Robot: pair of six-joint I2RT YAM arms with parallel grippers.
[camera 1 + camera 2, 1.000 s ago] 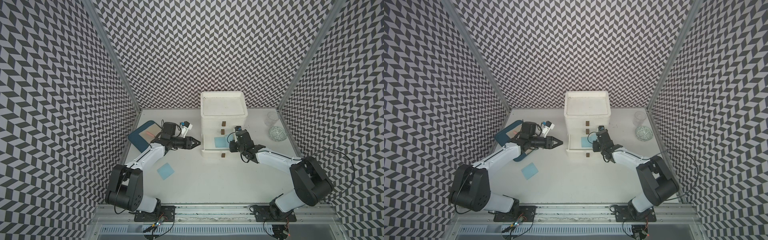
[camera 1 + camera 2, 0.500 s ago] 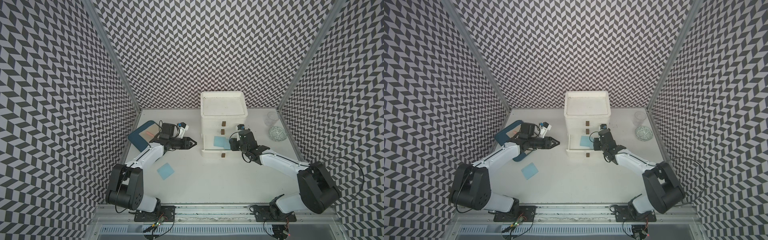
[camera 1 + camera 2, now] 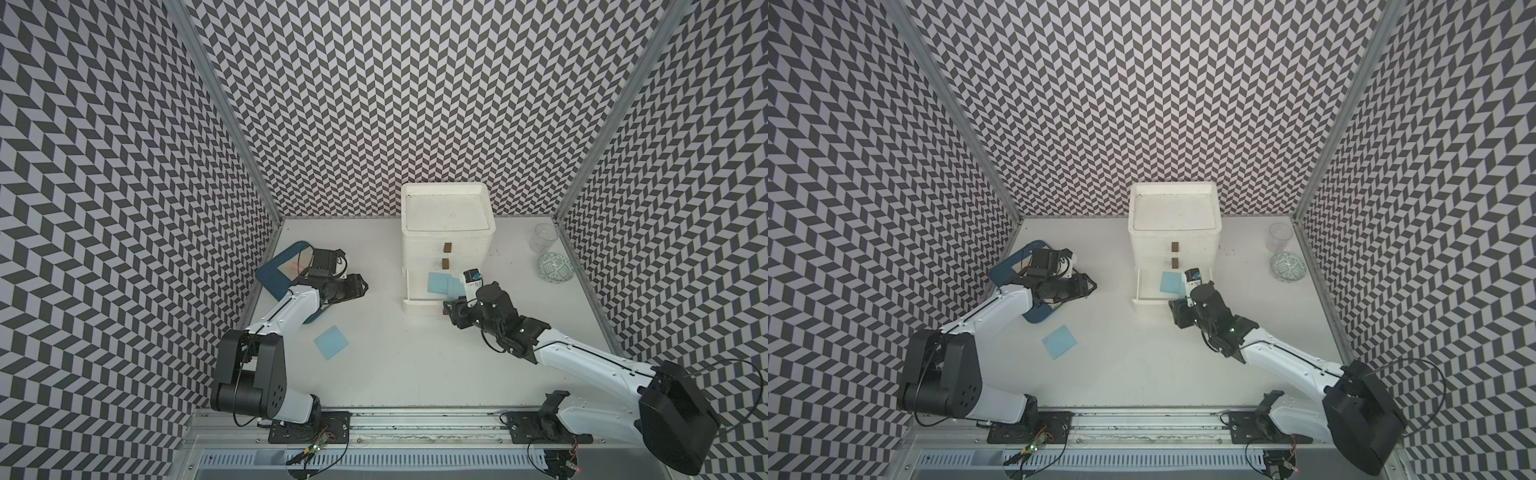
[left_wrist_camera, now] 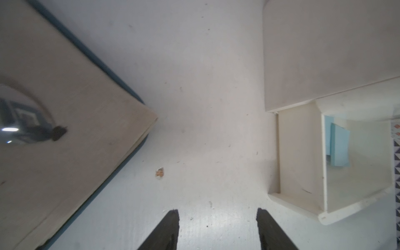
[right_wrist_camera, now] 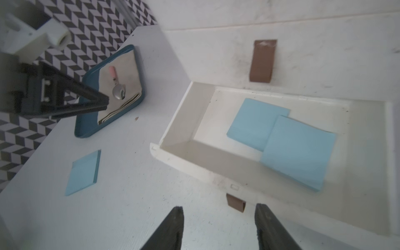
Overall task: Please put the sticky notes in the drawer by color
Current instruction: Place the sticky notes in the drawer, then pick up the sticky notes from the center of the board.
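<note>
Your white desk (image 3: 415, 365) shows left gripper (image 4: 217, 214) and right gripper (image 5: 218, 208) spread empty, two sticky notes (image 5: 298, 147) flat in the open drawer (image 5: 190, 114)

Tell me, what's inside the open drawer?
The open drawer holds two blue sticky notes: the upper note partly covers the lower note. Anything beneath them is hidden.

Bright, even and soft from above in both top views, with only faint shadows on the white table (image 3: 415, 353). Sharp in the middle, with some bending of the patterned walls (image 3: 374, 104) toward the frame corners. Smeared and out of focus in the left wrist view, with a small glare spot on the spoon (image 4: 23, 116). Slightly blurred in the right wrist view, with grey shade on the inner wall of the drawer (image 5: 207, 160).
</note>
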